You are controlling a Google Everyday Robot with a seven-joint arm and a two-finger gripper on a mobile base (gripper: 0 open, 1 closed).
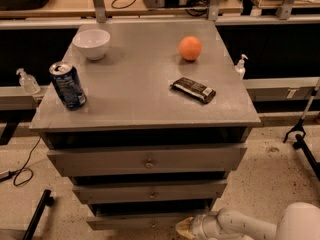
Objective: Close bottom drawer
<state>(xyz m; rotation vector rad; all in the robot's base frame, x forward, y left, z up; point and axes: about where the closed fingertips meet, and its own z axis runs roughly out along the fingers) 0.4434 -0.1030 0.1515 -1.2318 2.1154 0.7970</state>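
The bottom drawer is the lowest grey front of the cabinet, near the frame's lower edge, with a dark gap above it. Its knob barely shows. My gripper reaches in from the lower right on a white arm and sits at the right end of the drawer front, touching or nearly touching it. Two wider grey drawers, the middle one and the top one, stand above it.
On the cabinet top stand a white bowl, a blue can, an orange and a dark snack bar. Black stand legs are at the right and lower left. A cable lies on the floor at the left.
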